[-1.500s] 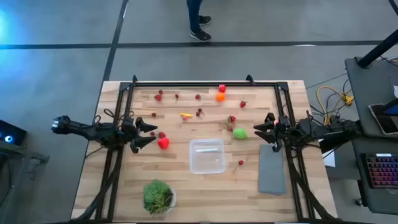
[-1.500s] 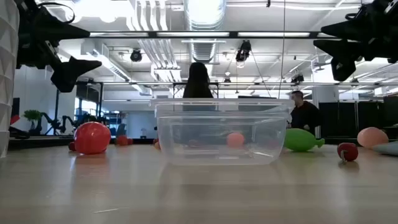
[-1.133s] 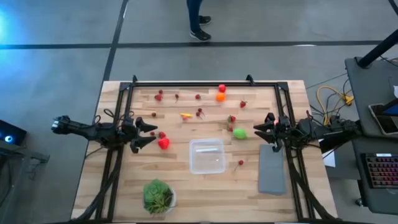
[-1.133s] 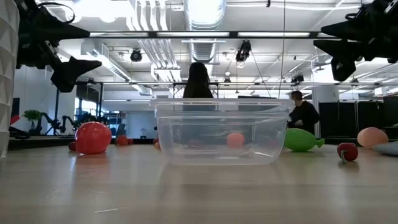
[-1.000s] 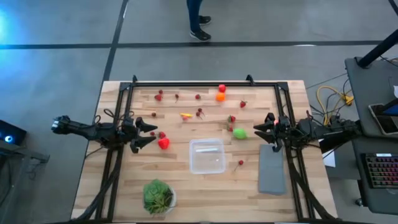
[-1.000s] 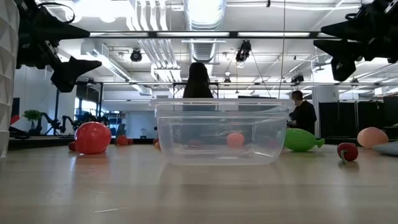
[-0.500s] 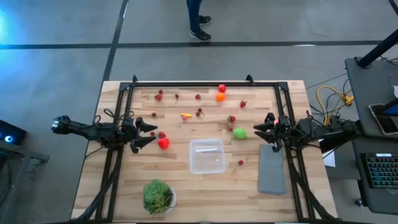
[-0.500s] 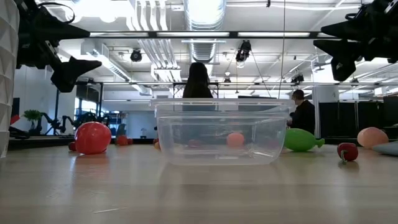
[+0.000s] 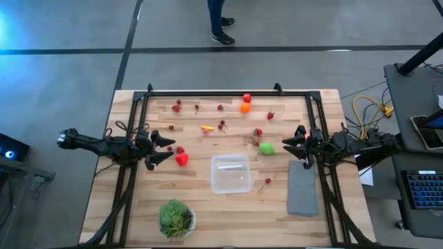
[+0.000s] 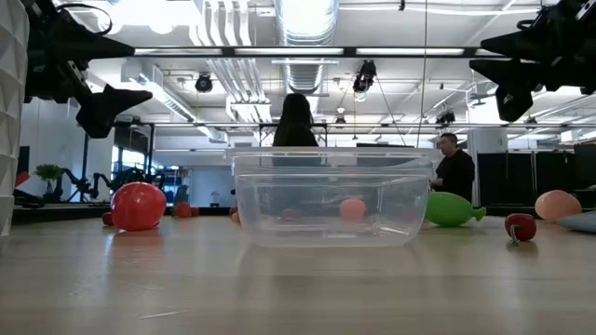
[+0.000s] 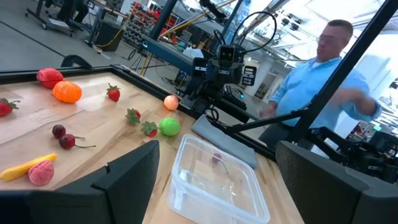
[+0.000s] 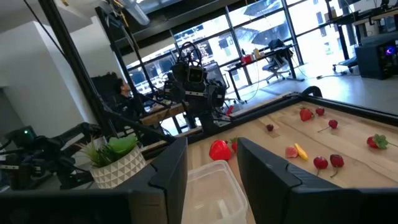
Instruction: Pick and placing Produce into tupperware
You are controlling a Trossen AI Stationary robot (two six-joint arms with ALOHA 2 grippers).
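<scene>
Black and matte, the left claw (image 9: 166, 149) hangs above the bench's (image 9: 208, 218) nine o'clock edge with its fingers spread wide and nothing between them. At its three o'clock, just beside the fingertips, sits a big glossy red fruit (image 9: 182, 160), round and the largest red piece out there. The right claw (image 9: 299, 144) waits over the three o'clock edge, fingers parted by a narrow gap, also holding nothing; a lime-green fruit (image 9: 267, 148) lies just at its nine o'clock, and the flat grey slab (image 9: 302, 188) at its six.

The tupperware (image 9: 230, 173) stands near the middle of the bench, a little toward six o'clock: clear plastic, shallow, rounded corners, a raised rim, and nothing inside that I can make out. A single cherry (image 9: 268, 181) with a thin stem lies just off its three o'clock side.

The rest of the produce is scattered toward twelve o'clock: an orange fruit (image 9: 245, 108) touching a red one (image 9: 247, 98), a yellow piece (image 9: 207, 128), strawberries (image 9: 257, 132) and small dark cherries (image 9: 221, 125). A leafy plant (image 9: 176, 217) in a white bowl sits at about seven o'clock.

No label or writing is readable anywhere on these things.
</scene>
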